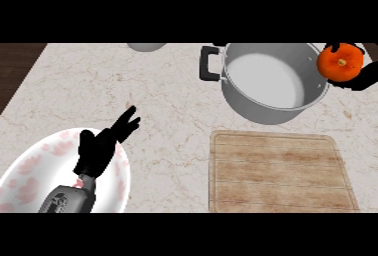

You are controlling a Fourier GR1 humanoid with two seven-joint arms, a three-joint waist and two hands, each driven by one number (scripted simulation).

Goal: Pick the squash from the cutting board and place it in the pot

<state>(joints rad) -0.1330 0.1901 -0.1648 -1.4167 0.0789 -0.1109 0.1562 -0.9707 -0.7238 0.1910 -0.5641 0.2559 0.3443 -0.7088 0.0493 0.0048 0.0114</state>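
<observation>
I see my right hand (360,75) clenched round the squash (341,62), over the pot's (269,107) far right rim. My left hand (100,150) rests released over the plate (44,155), near left.

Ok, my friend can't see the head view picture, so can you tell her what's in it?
The robot's right hand holds an orange squash at the far right rim of a big silver pot. The wooden cutting board below the pot has nothing on it. The left hand rests open, fingers up, over a pink-spotted white plate.
</observation>
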